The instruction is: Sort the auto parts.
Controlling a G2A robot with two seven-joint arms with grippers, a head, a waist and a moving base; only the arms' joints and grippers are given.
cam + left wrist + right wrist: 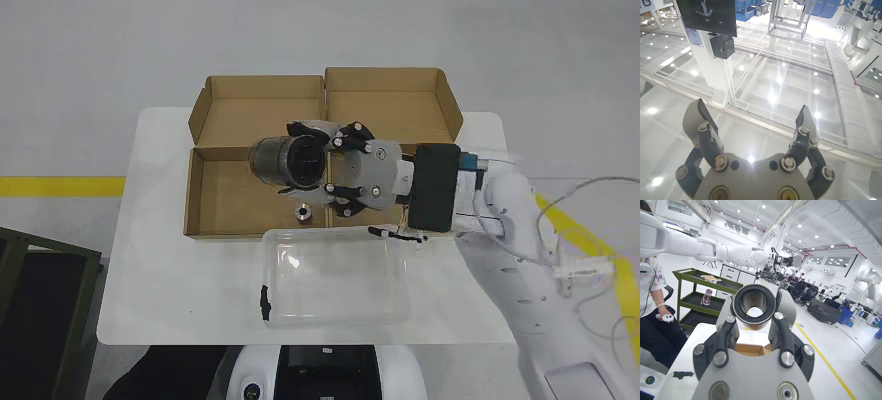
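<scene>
The right claw [757, 303] is clamped on a dark metal cylinder [272, 160], one finger on each side of its wall. Seen from above, the cylinder lies roughly level with its long axis running from 9 to 3 o'clock, in line with the claw's reach. One open end faces back toward the wrist, and the right wrist view looks straight down the bore, past a black ring at the rim and rows of small balls along the inner wall. The far end points toward 9 o'clock; its face cannot be seen. The cylinder hangs over the 9 o'clock one of two open cardboard boxes [196, 195] that sit side by side on the 12 o'clock side of the white counter [150, 280]. How high it hangs above the box floor cannot be told. A small metal part [302, 212] lies on that floor at 5 o'clock from the cylinder, too small to identify. The claw and wrist cover most of the other box, at 3 o'clock from the first. A clear bin [400, 300] stands at 6 o'clock from the boxes, just beside them, with a scrap of black tape [265, 302] on its 9 o'clock rim. The left claw [752, 106] points up at the ceiling, its toothed fingers [705, 113] spread apart with nothing between them.
</scene>
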